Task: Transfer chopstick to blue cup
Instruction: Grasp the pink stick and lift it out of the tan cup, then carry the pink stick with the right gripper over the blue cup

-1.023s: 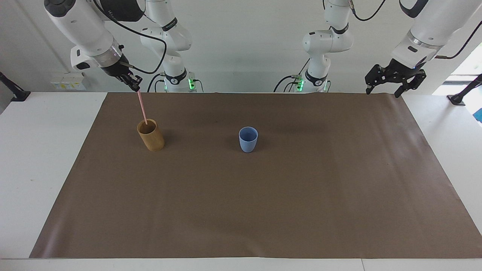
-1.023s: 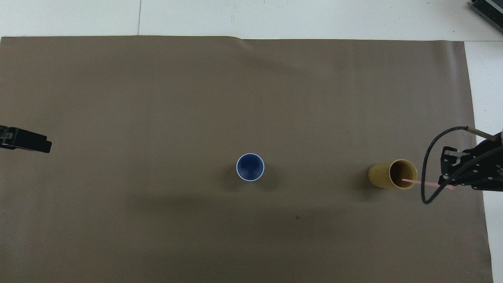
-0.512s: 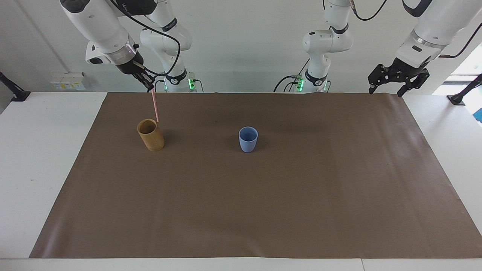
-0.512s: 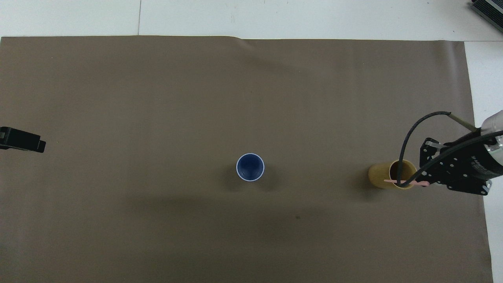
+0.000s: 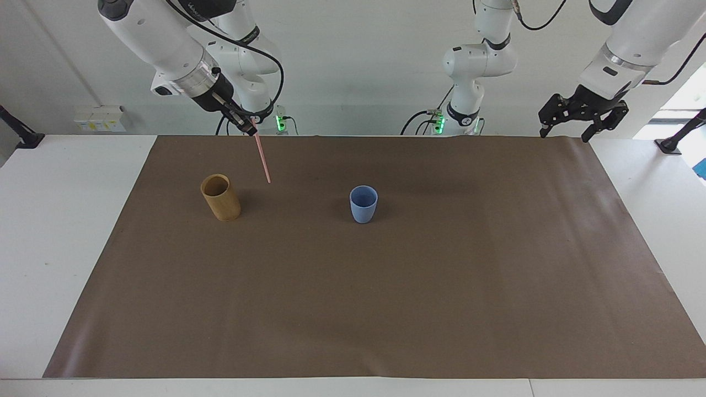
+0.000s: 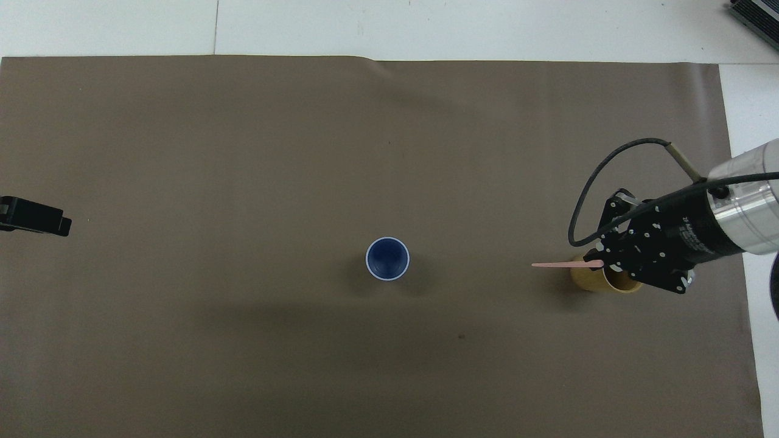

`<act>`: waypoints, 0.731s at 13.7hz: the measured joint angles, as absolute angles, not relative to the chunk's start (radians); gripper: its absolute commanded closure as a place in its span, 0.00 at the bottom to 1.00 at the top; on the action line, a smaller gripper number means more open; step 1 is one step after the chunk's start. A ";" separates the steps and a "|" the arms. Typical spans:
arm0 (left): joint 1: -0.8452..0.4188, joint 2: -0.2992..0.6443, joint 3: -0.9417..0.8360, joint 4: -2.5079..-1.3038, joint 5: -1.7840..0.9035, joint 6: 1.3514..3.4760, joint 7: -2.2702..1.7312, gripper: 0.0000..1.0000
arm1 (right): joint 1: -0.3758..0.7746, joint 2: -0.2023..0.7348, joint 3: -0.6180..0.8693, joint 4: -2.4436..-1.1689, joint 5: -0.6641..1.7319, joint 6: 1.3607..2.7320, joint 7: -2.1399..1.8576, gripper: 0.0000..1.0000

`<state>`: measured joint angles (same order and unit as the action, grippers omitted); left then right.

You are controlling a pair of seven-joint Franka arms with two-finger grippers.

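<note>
My right gripper [image 5: 251, 130] [image 6: 602, 263] is shut on the top end of the pale pink chopstick [image 5: 262, 160] [image 6: 557, 264]. The stick hangs free in the air, tilted, over the brown paper between the tan bamboo cup [image 5: 220, 197] [image 6: 585, 279] and the blue cup [image 5: 363, 204] [image 6: 387, 259]. Its lower tip is clear of the bamboo cup. The small light blue cup stands upright near the middle of the mat, with nothing in it. My left gripper [image 5: 566, 128] [image 6: 36, 218] waits, open, raised over the mat's edge at the left arm's end.
A brown paper mat [image 5: 353, 286] [image 6: 304, 152] covers most of the white table [image 5: 66, 231]. The right arm's black cable [image 6: 599, 182] loops above the bamboo cup in the overhead view.
My right gripper lifted the chopstick out of the bamboo cup and carried it toward the blue cup. The left gripper held still.
</note>
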<state>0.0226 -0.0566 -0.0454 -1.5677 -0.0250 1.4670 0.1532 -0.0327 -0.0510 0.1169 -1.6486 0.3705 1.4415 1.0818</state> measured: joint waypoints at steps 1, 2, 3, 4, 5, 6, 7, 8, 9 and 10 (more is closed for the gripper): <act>0.023 -0.057 -0.045 -1.568 -0.025 1.467 0.153 0.00 | -0.032 -0.049 0.118 -1.649 0.400 1.455 1.120 1.00; 0.023 -0.057 -0.045 -1.568 -0.025 1.467 0.153 0.00 | -0.032 -0.044 0.118 -1.649 0.431 1.470 1.158 1.00; 0.023 -0.057 -0.045 -1.568 -0.025 1.467 0.153 0.00 | -0.032 -0.039 0.118 -1.649 0.461 1.488 1.196 1.00; 0.023 -0.057 -0.045 -1.568 -0.025 1.467 0.153 0.00 | -0.032 -0.032 0.121 -1.649 0.488 1.500 1.223 1.00; 0.023 -0.057 -0.045 -1.568 -0.025 1.467 0.153 0.00 | -0.032 -0.021 0.131 -1.649 0.517 1.508 1.247 1.00; 0.023 -0.057 -0.045 -1.568 -0.025 1.467 0.153 0.00 | -0.032 -0.009 0.147 -1.649 0.544 1.516 1.274 1.00; 0.023 -0.057 -0.045 -1.568 -0.025 1.467 0.153 0.00 | -0.032 0.004 0.164 -1.649 0.570 1.529 1.308 1.00; 0.023 -0.057 -0.045 -1.568 -0.025 1.467 0.153 0.00 | -0.032 0.015 0.176 -1.648 0.591 1.547 1.346 1.00; 0.023 -0.057 -0.045 -1.568 -0.025 1.467 0.153 0.00 | -0.032 0.028 0.187 -1.644 0.604 1.558 1.382 1.00; 0.023 -0.057 -0.045 -1.568 -0.025 1.467 0.153 0.00 | -0.032 0.043 0.201 -1.634 0.608 1.564 1.413 1.00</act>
<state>0.0226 -0.0566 -0.0454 -1.5676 -0.0250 1.4670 0.1531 -0.0317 0.0426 0.2009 -1.6336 0.6084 1.5642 1.4132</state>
